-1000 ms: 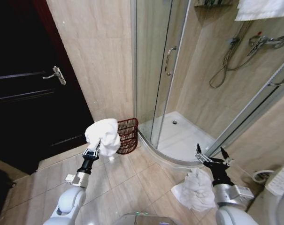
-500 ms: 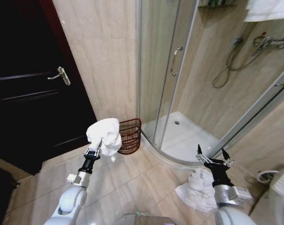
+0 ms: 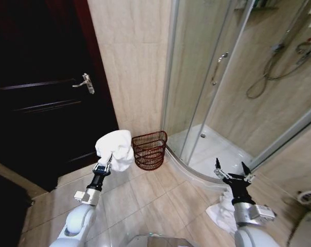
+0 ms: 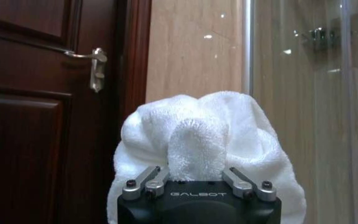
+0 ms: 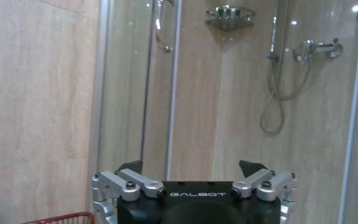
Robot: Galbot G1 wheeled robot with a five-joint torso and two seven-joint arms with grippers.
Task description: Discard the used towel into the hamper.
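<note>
We see the dark door (image 3: 42, 98) cut off at left and the shower enclosure (image 3: 217, 87) cut off at right, w/ beige tiled floor (image 3: 155, 200) between. Hamper (image 3: 149, 150) stands by the wall, contents hard to make out. Left gripper (image 3: 103, 168) pinches a white towel (image 3: 115, 149), held just beside the hamper. Right gripper (image 3: 231, 172), fingers spread, hovers over a second white towel (image 3: 220, 215) on the floor.

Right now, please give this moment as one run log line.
left gripper: shut on towel, raised beside hamper | right gripper: open, idle | hamper: on floor by shower
</note>
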